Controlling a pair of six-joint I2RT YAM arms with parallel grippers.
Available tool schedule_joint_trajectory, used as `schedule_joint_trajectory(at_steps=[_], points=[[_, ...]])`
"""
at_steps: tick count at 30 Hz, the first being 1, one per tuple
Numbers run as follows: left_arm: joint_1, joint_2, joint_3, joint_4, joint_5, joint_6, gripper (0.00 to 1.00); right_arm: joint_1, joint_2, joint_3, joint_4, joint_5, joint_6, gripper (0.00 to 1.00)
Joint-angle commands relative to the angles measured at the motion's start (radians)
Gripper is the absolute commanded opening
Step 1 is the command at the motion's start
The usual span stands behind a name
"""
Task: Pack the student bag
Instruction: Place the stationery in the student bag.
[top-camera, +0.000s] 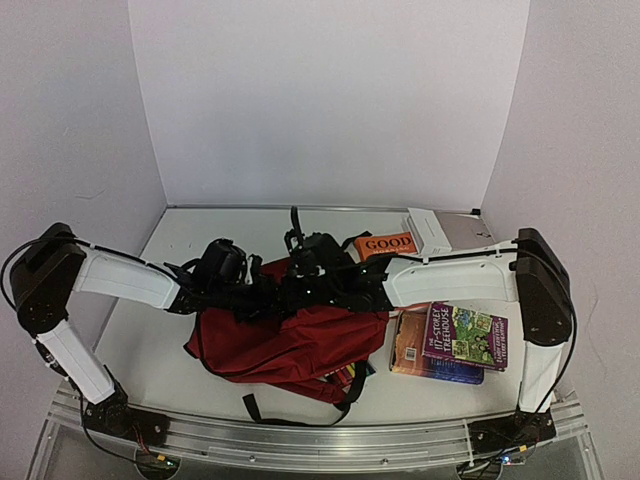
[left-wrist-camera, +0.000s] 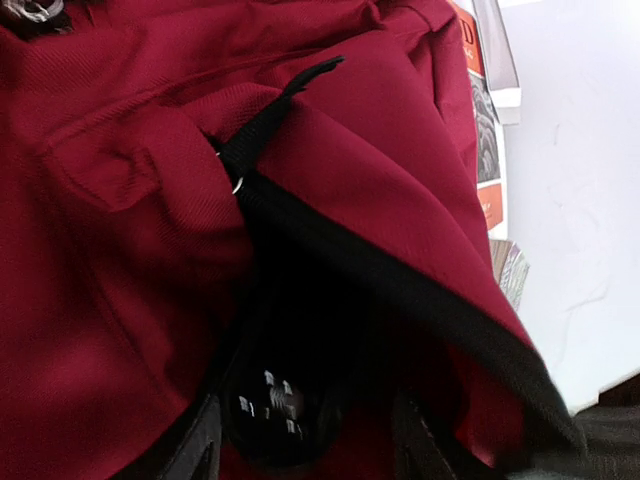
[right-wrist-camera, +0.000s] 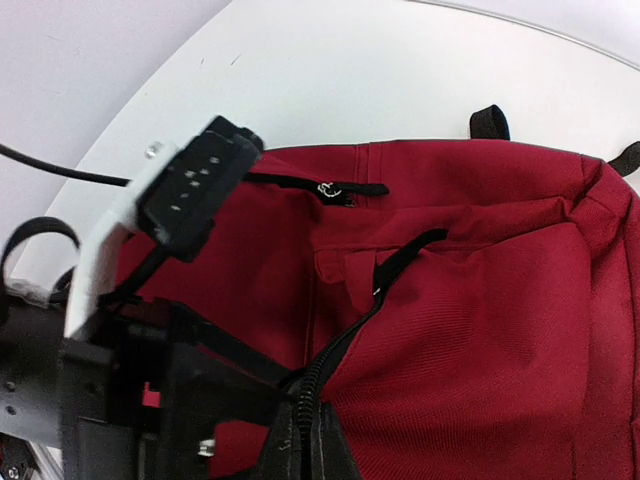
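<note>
Bag (top-camera: 290, 345) is lying on its side mid-table (top-camera: 150, 340), with both arms reaching in over its top end. We're reading this as the opening step: spreading the main mouth so books can go in.

Right gripper (right-wrist-camera: 298, 445): fingers are looking pressed together on the bag's black zipper edge. Left gripper (left-wrist-camera: 305, 455): two fingers (left-wrist-camera: 200, 450) are showing apart at the bottom of its wrist view with a dark lump between them. We can't tell whether they're pinching anything.

Doing it well, our take:
- One gripper anchoring one lip and the other pulling the opposite lip up and away, not both tugging the same side.
- Fabric is soft and likely sagging shut once released, so we're holding the mouth wide until a book is in.
- We're watching the zipper pull (left-wrist-camera: 275, 115) and the loose strap (top-camera: 262, 410) for snags.
- Grippers are working very close together, so we're moving slowly.

Readable text: orange book (top-camera: 385, 243) behind the bag is showing "GOOD". Pile of books (top-camera: 440, 362) right of the bag: the top one is showing "STOREY TREEHOUSE", number before it unclear. White box (top-camera: 440, 232): nothing legible. No brand is showing on the bag.
</note>
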Motion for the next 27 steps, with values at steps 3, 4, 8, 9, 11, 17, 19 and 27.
schedule_joint_trajectory(at_steps=[3, 4, 8, 9, 11, 17, 19, 27], points=[[-0.005, -0.101, -0.055, -0.091, -0.058, 0.035, 0.69, 0.004, -0.074, -0.006, 0.067, 0.026, 0.000, 0.00], [-0.005, -0.099, -0.061, -0.086, -0.045, 0.026, 0.69, 0.005, -0.074, -0.008, 0.067, 0.023, 0.001, 0.00], [-0.010, -0.094, -0.101, -0.022, -0.009, -0.019, 0.64, 0.004, -0.072, -0.008, 0.067, 0.019, 0.005, 0.00], [-0.010, -0.093, -0.111, -0.014, -0.011, -0.029, 0.62, 0.005, -0.071, -0.008, 0.067, 0.019, 0.005, 0.00], [-0.010, -0.085, -0.121, -0.010, -0.024, -0.039, 0.60, 0.004, -0.069, -0.005, 0.067, 0.019, 0.005, 0.00], [-0.010, 0.006, -0.082, 0.047, 0.007, -0.041, 0.58, 0.004, -0.057, 0.004, 0.067, 0.010, 0.006, 0.00], [-0.010, 0.044, -0.053, 0.066, 0.022, -0.028, 0.56, 0.003, -0.057, 0.005, 0.067, 0.011, 0.005, 0.00], [-0.013, 0.135, 0.017, 0.211, 0.115, 0.008, 0.39, 0.003, -0.059, 0.005, 0.067, 0.019, 0.003, 0.00]])
